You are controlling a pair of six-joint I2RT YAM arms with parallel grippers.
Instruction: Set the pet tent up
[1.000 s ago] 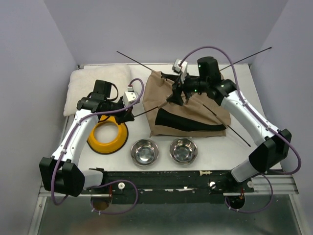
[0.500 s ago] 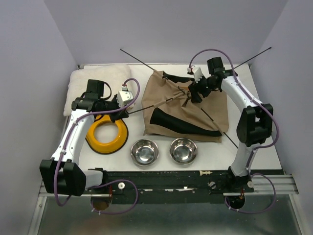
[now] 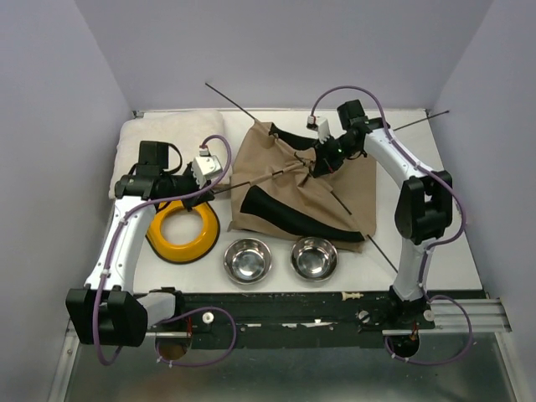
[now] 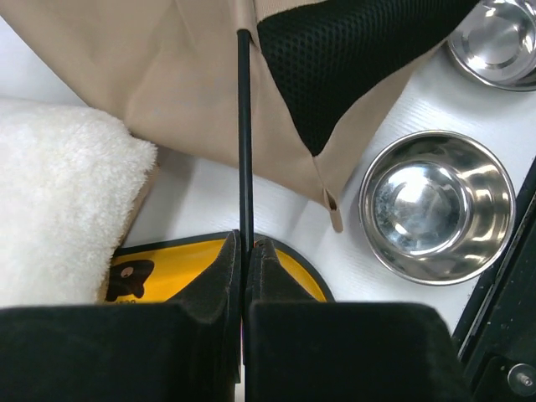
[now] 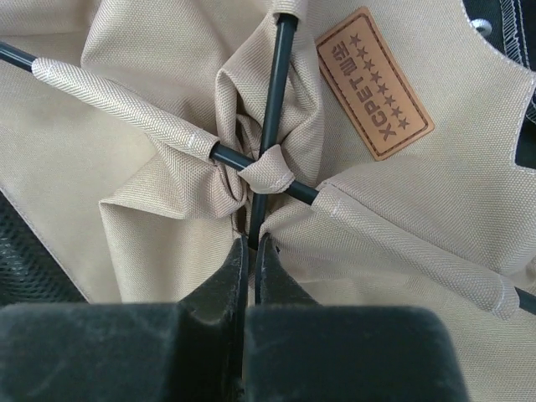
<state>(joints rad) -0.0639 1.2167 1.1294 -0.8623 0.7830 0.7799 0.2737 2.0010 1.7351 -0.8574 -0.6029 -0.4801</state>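
The pet tent (image 3: 276,167) lies slumped on the white counter (image 3: 360,268), right of centre, its tan fabric bunched where its two thin black poles cross. The left tool (image 4: 245,249), over the yellow ring (image 4: 167,260), is pinched tight on the end of one pole (image 4: 244,126). That pole runs straight from the tool's fingers to the tent's edge beside the black mesh panel (image 4: 352,59). The right tool (image 5: 249,243) is clamped narrow on the other pole (image 5: 275,100) just below the crossing, where a fabric loop (image 5: 270,177) wraps both poles. A brown label patch (image 5: 374,84) sits just beside the crossing. A cream cushion (image 3: 167,138) lies at the back left. Two steel bowls (image 3: 247,258) stand near the front edge, just in front of the tent.
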